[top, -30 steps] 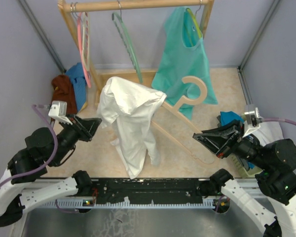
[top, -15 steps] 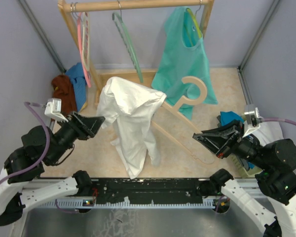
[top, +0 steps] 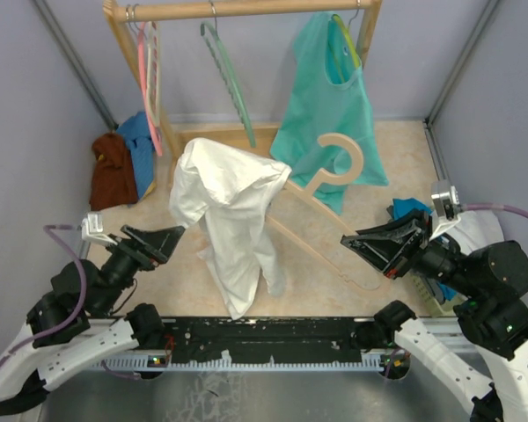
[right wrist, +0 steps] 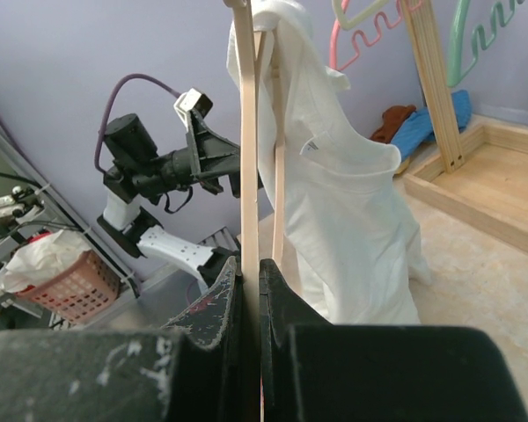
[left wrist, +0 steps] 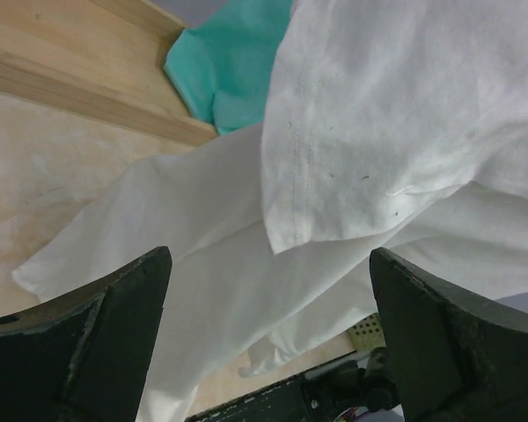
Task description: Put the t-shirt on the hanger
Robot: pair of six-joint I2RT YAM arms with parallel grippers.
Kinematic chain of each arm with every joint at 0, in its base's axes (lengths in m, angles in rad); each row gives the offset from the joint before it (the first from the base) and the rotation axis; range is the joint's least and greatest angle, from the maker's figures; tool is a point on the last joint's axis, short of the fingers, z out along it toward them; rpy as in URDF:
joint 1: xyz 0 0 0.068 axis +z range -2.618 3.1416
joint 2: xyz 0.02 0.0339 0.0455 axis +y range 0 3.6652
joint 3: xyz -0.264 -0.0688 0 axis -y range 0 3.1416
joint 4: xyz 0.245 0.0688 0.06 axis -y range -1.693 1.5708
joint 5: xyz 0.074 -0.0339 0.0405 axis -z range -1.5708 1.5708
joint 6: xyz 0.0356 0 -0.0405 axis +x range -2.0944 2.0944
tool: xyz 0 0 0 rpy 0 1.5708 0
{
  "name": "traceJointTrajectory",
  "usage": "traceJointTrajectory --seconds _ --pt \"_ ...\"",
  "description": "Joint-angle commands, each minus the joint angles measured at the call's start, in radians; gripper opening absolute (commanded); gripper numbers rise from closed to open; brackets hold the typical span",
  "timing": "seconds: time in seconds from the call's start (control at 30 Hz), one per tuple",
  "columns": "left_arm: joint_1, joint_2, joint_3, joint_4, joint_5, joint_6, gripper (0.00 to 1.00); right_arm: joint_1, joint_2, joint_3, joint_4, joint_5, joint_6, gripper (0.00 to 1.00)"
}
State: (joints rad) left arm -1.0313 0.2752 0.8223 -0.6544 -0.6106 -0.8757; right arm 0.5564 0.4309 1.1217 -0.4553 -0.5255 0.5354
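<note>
The white t-shirt [top: 229, 207] hangs in wrinkled folds over the left end of the beige hanger [top: 330, 181], its tail reaching down toward the table's near edge. My right gripper [top: 350, 244] is shut on the hanger's thin arm [right wrist: 249, 132], holding it up off the floor. In the right wrist view the t-shirt [right wrist: 352, 202] drapes just behind that arm. My left gripper [top: 172, 239] stands wide open, low and left of the shirt, touching nothing. In its wrist view the t-shirt [left wrist: 387, 114] fills the space beyond the open gripper [left wrist: 268, 264].
A wooden rack [top: 238, 10] at the back carries pink hangers [top: 148, 79], a thin green hanger [top: 229, 83] and a teal top [top: 330, 105]. Rust-brown [top: 113, 167] and blue garments [top: 141, 141] lie back left. A blue cloth [top: 409, 211] lies at the right.
My left gripper has opened, let go of the t-shirt's edge, and moved down a little. The right gripper keeps its hold on the hanger.
</note>
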Motion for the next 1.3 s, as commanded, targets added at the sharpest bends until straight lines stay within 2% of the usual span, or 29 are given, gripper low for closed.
traceJointTrajectory --seconds 0.0,0.17,0.47,0.67,0.77,0.97,1.07,1.27 --pt "-0.001 -0.066 -0.057 0.199 -0.012 0.002 0.99 0.004 0.009 0.06 0.129 -0.012 0.015 0.0" --pt "-0.003 -0.098 -0.112 0.33 -0.012 0.03 0.99 0.004 0.011 0.046 0.151 -0.014 0.028 0.0" --pt "-0.003 -0.055 -0.148 0.444 -0.043 0.048 0.99 0.004 0.017 0.05 0.162 -0.019 0.038 0.0" --pt "-0.003 -0.035 -0.18 0.545 -0.042 0.067 0.91 0.004 0.011 0.052 0.153 -0.013 0.037 0.0" --pt "-0.003 -0.039 -0.184 0.57 -0.044 0.073 0.77 0.004 0.008 0.052 0.148 -0.011 0.038 0.0" --pt "-0.003 -0.022 -0.127 0.57 -0.044 0.112 0.2 0.004 0.006 0.044 0.142 -0.009 0.034 0.0" --pt "-0.003 0.016 -0.047 0.543 -0.035 0.142 0.0 0.004 0.002 0.041 0.138 -0.004 0.032 0.0" --pt "-0.003 0.142 0.184 0.466 0.015 0.223 0.0 0.003 -0.015 0.031 0.115 0.016 0.025 0.0"
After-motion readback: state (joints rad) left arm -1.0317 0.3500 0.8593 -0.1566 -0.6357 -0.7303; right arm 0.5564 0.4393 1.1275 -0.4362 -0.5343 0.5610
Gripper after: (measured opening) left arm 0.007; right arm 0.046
